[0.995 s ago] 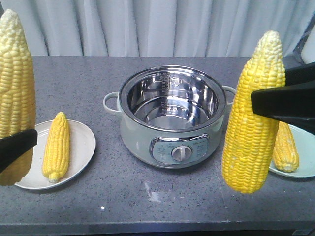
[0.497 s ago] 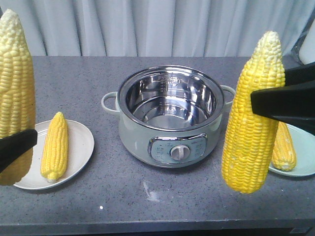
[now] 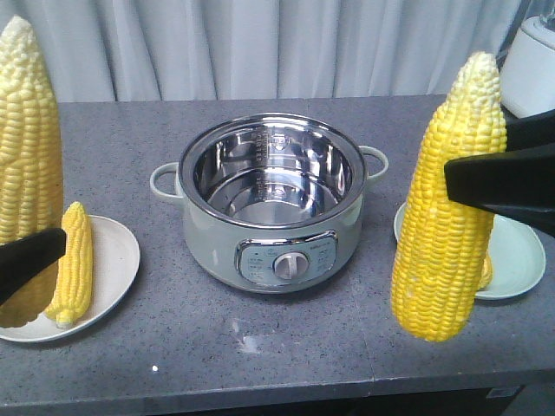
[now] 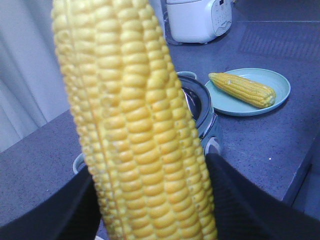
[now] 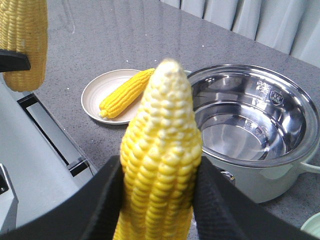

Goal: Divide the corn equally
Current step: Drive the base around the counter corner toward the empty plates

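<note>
While left tool [image 4: 150, 210] and right tool [image 5: 160, 200] each grip a cob [image 3: 449, 199] upright, I'd tip both flat. Release low over the plates [image 3: 117, 256]

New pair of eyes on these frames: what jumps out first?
Two upright corn cobs loom close to the front camera: the left cob in the left pincer at the left edge, the right cob in the right pincer at the right. Between them sits an empty electric pot, flanked by a white plate left and a pale green plate right, each holding a lying cob.
</note>
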Motion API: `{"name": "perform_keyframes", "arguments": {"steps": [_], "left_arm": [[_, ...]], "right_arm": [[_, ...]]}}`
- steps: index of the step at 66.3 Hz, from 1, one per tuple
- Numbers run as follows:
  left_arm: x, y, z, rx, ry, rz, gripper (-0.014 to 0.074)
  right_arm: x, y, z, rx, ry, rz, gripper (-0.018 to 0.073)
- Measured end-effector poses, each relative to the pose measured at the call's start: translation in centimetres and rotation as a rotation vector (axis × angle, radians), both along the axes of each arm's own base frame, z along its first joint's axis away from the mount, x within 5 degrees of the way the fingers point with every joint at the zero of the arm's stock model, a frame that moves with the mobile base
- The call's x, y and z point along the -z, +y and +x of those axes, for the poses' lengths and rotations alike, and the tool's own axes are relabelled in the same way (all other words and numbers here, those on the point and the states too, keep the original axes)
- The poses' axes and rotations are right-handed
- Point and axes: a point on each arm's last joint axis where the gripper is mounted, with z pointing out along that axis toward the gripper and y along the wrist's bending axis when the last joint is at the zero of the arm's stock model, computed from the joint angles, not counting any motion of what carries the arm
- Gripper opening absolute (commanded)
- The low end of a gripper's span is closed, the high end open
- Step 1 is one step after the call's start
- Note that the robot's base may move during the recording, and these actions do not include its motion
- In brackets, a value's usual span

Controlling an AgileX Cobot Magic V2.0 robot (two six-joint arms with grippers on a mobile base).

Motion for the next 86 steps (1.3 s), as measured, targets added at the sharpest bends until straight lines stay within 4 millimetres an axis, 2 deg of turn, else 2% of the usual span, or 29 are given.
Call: {"name": "perform_keyframes", "arguments": {"steps": [86], "left_arm": [[0.0,0.0,0.0,0.0,0.0,0.0,0.0323]], "right_arm": [[0.03,0.01,0.07,0.0,0.002,0.0,0.0204]]}}
